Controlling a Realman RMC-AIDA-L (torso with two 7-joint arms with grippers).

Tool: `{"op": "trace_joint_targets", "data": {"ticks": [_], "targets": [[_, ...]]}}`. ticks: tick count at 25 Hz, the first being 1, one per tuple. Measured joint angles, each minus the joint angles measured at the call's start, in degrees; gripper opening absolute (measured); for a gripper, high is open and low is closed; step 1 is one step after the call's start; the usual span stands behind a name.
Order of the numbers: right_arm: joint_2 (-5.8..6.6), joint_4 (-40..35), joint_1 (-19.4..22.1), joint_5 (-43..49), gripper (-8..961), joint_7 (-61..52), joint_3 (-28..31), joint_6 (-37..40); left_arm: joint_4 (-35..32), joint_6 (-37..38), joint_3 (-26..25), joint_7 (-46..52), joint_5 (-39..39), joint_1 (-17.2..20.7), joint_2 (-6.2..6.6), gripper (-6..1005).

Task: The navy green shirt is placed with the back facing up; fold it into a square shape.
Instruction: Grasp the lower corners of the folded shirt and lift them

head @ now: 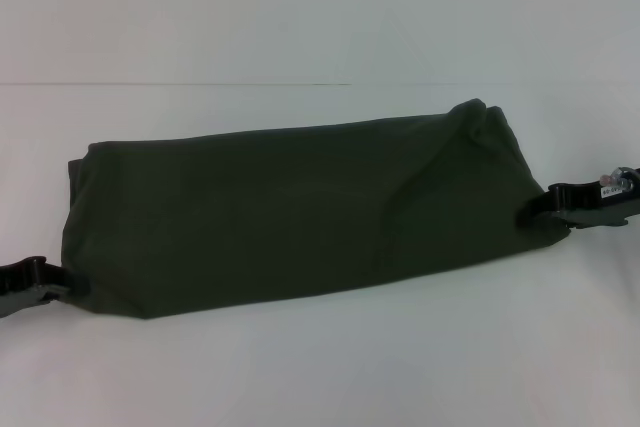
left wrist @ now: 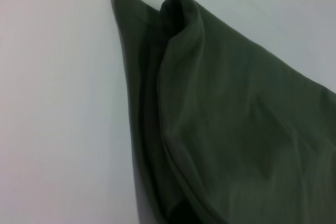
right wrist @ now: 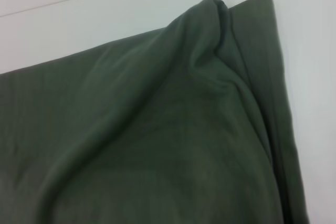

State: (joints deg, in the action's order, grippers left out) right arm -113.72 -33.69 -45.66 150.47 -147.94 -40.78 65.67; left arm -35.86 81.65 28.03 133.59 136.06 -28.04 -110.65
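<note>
- The navy green shirt (head: pixel 300 212) lies across the middle of the white bench (head: pixel 320 367) as a long band, already folded into more than one layer, plain side up.
- The left end effector (head: pixel 45 285) sits at the band's near left corner, touching the cloth; the right end effector (head: pixel 560 205) sits at the near right corner, also against the cloth.
- Whether either end effector is clenched on the fabric or released I cannot tell: the fingertips are hidden at the shirt's edge, and neither wrist view shows the fingers.
- The right wrist view shows the right end bunched into a raised ridge near its far corner (right wrist: pixel 215 9); the left wrist view shows a similar hump and stacked layers at the left end (left wrist: pixel 178 9).
- Judged from this, the step in hand looks like taking both near corners to straighten the band.
- To do it well, each grip should catch every layer at its corner, not just the top one, or the lower layers will slide out.
- Both ends should move together, level, with light outward tension so the ridges flatten.
- The moving edge should land flush with the one beneath it.
</note>
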Motion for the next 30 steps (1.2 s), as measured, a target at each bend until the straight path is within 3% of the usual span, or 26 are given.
{"op": "trace_joint_targets", "data": {"ticks": [10, 16, 21, 25, 30], "targets": [[0.66, -0.31, 0.65, -0.47, 371, 0.82, 0.14, 2.9, 0.0, 0.28, 0.01, -0.05, -0.02, 0.0, 0.22, 35], [2.3, -0.45, 1.83, -0.54, 124, 3.66, 0.72, 10.53, -0.31, 3.62, 0.11, -0.16, 0.64, 0.08, 1.47, 35], [3.19, -0.79, 3.42, -0.51, 5, 7.01, 0.76, 17.13, -2.04, 8.52, -0.29, 0.13, 3.19, -0.01, 2.65, 36], [3.25, -1.82, 4.85, -0.46, 8, 10.59, 0.63, 22.46, -3.04, 12.93, -0.7, 0.33, 6.25, -0.25, 3.49, 37], [2.93, -1.92, 5.75, -0.22, 11, 14.16, 0.33, 27.68, -5.42, 18.44, -0.79, 0.56, 10.78, -0.32, 3.67, 38]]}}
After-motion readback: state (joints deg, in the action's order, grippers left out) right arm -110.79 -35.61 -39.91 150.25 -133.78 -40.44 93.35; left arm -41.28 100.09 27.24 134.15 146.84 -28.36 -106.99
